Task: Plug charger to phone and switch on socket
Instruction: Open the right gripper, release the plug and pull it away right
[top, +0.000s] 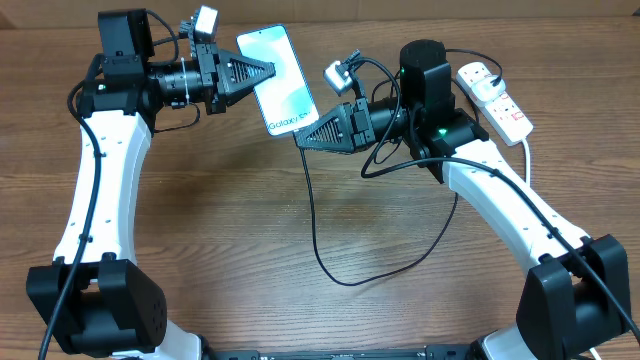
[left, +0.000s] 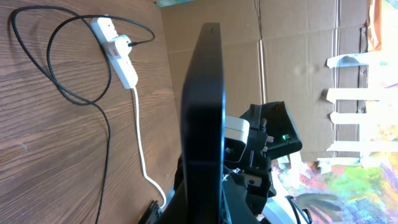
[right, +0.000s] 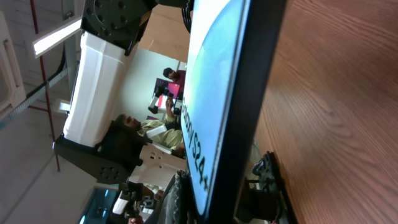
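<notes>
Phone (top: 282, 80) — a slim slab, its glossy pale blue-white screen lettered "Galaxy S24" — hangs above the wood-grain table (top: 250, 260) at far centre, its left edge pinched by the left gripper (top: 270, 70). The right gripper (top: 302, 137) is closed at the phone's near end, where the thin black charger (top: 313, 225) trails down — what it pinches I cannot tell. The white oblong socket (top: 497, 98) lies far right.
</notes>
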